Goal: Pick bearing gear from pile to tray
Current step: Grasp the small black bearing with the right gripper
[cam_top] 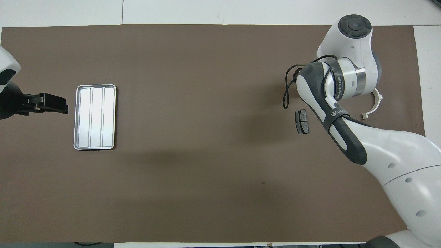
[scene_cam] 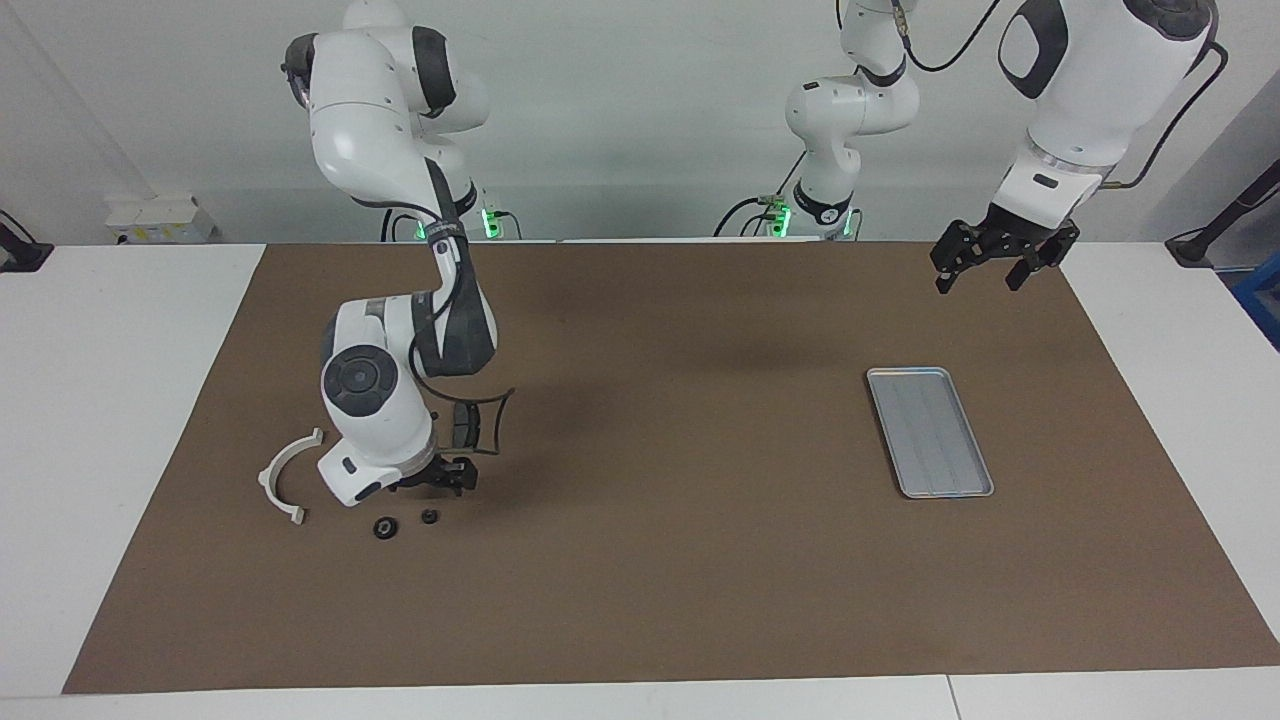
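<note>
The worktop carries a wide brown mat. The right arm reaches from the robots' end down over the pile and hides one brake-pad plate and both small rounds in the overhead view. Its right pincer hangs low, just above the mat, fingers spread and holding nothing. The left pincer waits, open and empty, in the air at about 1 o'clock of the tray in the facing view.

The tray lies bare toward the left arm's end of the table, well apart from the pile. In the pile, the white half-ring bracket lies at 9 o'clock of the right pincer in the facing view, and one dark brake-pad plate shows at its 12 o'clock.

The two black round pieces sit on the mat at the pincer's 6 to 7 o'clock: the larger bearing gear and the smaller round just beside it. Neither is touched.

The step in hand looks like the approach to the pick. Next the pincer probably needs a short shift over one round piece, a drop until the fingers straddle it, then a close.
</note>
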Robot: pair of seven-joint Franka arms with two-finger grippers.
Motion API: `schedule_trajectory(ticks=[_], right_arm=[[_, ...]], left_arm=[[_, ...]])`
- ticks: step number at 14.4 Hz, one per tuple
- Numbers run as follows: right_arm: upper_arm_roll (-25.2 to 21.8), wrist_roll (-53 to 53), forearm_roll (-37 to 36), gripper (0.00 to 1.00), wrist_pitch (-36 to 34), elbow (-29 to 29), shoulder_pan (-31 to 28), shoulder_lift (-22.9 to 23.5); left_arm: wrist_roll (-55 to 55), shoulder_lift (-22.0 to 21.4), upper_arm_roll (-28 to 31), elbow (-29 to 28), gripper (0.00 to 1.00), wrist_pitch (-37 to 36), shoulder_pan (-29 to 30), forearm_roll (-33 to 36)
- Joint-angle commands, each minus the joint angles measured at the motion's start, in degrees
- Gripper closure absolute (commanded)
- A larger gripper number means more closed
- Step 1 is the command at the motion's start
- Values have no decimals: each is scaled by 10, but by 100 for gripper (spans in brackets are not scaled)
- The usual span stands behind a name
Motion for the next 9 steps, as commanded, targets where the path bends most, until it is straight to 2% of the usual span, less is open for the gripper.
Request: schedule_trajectory(ticks=[1, 6, 9], right_arm=[[-1, 24, -18, 0, 32, 21, 2, 27], [-1, 46, -11, 0, 67, 21, -2, 40], [0, 50, 4, 5, 89, 19, -6, 39]], left_arm=[[7, -13, -3, -8, 0, -1, 6, 0], [7, -13, -3, -8, 0, -1, 6, 0], [7, -13, -3, -8, 0, -2, 6, 0]])
